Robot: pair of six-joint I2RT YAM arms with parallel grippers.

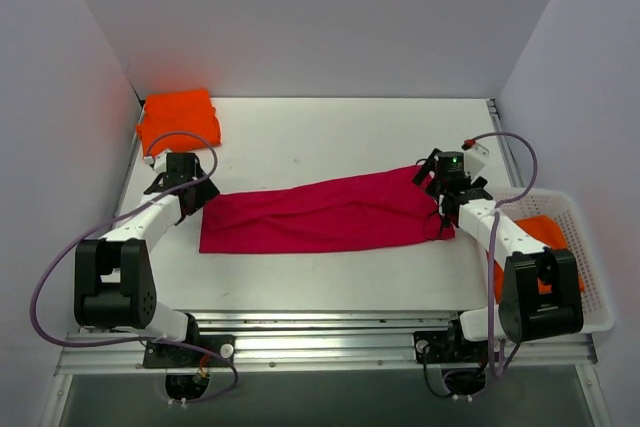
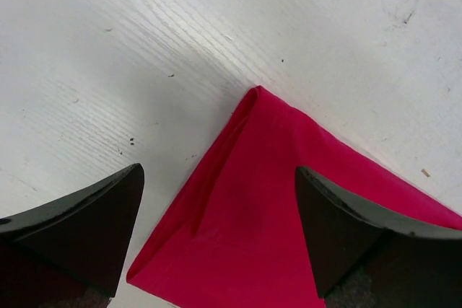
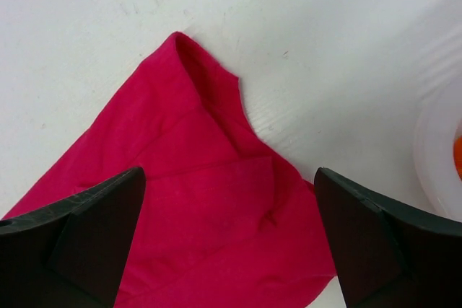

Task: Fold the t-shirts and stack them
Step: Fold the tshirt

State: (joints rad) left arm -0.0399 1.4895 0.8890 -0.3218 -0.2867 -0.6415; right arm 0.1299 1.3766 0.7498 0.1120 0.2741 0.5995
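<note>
Crimson-pink t-shirt (image 1: 325, 215) folded into a long band across the middle of the table (image 1: 330, 137), left gripper (image 2: 218, 169) and right gripper (image 3: 229, 171) spread wide above its end corners, gripping nothing; orange t-shirt (image 1: 180, 119) folded at far-left corner.

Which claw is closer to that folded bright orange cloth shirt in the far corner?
Left. The left gripper is just in front of the folded bright orange cloth shirt; the right gripper is across the white table.
</note>
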